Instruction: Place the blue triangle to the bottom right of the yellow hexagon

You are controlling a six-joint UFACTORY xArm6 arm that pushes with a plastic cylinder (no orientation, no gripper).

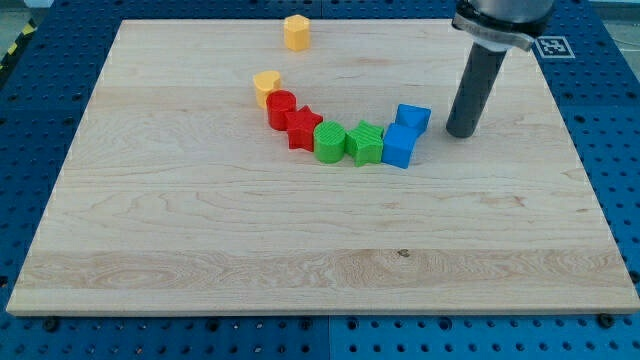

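Note:
The blue triangle [412, 117] lies right of the board's middle, touching the upper right of a blue cube [399, 146]. The yellow hexagon [296, 32] sits far off near the view's top edge, left of the triangle. My tip [460, 133] is on the board just right of the blue triangle, a small gap apart from it. The rod rises toward the view's top right.
A curved row runs left from the blue cube: a green star [365, 143], a green cylinder [329, 141], a red star [301, 127], a red cylinder [281, 106] and a yellow heart [266, 85]. A marker tag [551, 46] sits at the board's top right corner.

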